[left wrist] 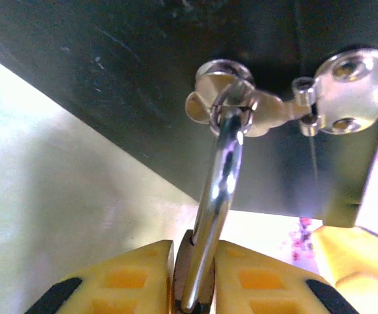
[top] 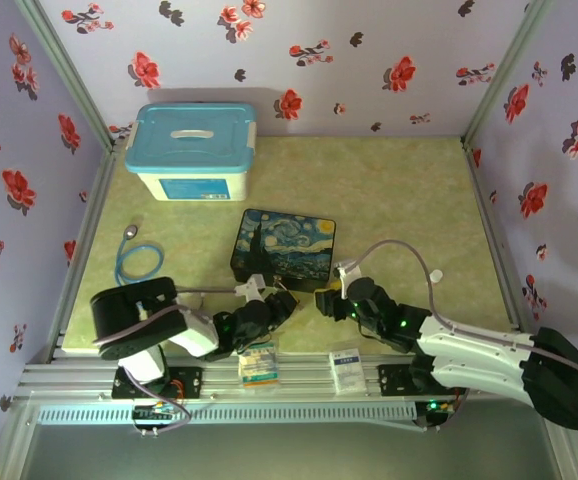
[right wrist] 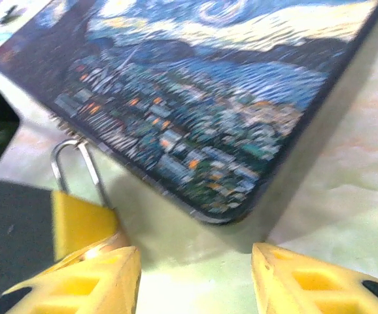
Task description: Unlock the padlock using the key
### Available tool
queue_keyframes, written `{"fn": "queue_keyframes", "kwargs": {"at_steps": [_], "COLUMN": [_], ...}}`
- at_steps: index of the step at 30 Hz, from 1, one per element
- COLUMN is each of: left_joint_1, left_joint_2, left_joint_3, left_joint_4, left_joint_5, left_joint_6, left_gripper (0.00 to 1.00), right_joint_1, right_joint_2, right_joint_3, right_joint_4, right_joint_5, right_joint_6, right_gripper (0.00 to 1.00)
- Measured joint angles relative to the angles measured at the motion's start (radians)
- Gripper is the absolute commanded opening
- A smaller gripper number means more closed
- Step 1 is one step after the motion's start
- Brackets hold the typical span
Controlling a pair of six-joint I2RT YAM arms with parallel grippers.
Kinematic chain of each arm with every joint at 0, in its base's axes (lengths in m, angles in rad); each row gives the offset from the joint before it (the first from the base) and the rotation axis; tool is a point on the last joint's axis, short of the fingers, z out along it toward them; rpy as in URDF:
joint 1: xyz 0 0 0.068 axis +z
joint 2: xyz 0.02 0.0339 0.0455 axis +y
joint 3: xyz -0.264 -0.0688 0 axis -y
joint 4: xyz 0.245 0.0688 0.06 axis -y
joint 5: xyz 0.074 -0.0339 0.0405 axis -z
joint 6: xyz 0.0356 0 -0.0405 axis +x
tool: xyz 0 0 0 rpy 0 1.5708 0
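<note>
padlock (left wrist: 223,176) hangs by its shackle from the latch (left wrist: 267,108) of the painted box (right wrist: 195,98) | left gripper (left wrist: 194,265) clamped on its body | right gripper (right wrist: 195,275) fingers apart, empty | likely small, stiff, slick metal; best held by body

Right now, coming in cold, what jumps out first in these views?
The starry-night painted box sits at mid-table, with both arms meeting at its near edge. There the padlock is hooked by its silver shackle through the box's latch, its lower part pinched in the left tool; the right tool gapes empty beside it. A blue-lidded bin sits far left.
</note>
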Motion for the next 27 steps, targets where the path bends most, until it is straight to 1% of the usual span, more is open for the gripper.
{"fn": "queue_keyframes", "kwargs": {"at_steps": [2, 5, 7, 9, 12, 15, 21, 27], "left_joint_1": [0.0, 0.0, 0.0, 0.0, 0.0, 0.0, 0.0, -0.011], "left_joint_2": [-0.036, -0.049, -0.056, -0.068, -0.093, -0.132, -0.205, -0.195], "left_joint_3": [0.007, 0.008, 0.01, 0.012, 0.0, -0.006, 0.049, 0.092], "left_joint_4": [-0.081, -0.126, -0.153, -0.185, -0.222, -0.272, -0.513, -0.605], "left_joint_5": [0.0, 0.0, 0.0, 0.0, 0.0, -0.003, -0.032, -0.059], "left_joint_6": [0.005, 0.021, 0.034, 0.047, 0.046, 0.048, 0.072, 0.103], "left_gripper": [0.18, 0.18, 0.2, 0.25, 0.27, 0.32, 0.33, 0.33], "right_joint_1": [0.0, 0.0, -0.002, -0.002, -0.002, -0.002, -0.002, -0.002], "right_joint_2": [0.026, 0.07, 0.097, 0.122, 0.147, 0.16, 0.162, 0.161], "right_joint_3": [0.041, 0.09, 0.107, 0.119, 0.137, 0.15, 0.157, 0.157], "right_joint_4": [-0.029, -0.04, -0.041, -0.044, -0.045, -0.054, -0.065, -0.066], "right_joint_5": [0.035, 0.067, 0.075, 0.082, 0.086, 0.092, 0.094, 0.094], "right_joint_6": [0.005, 0.011, 0.01, 0.011, 0.011, 0.011, 0.011, 0.011], "right_gripper": [0.46, 0.45, 0.44, 0.43, 0.43, 0.43, 0.43, 0.42]}}
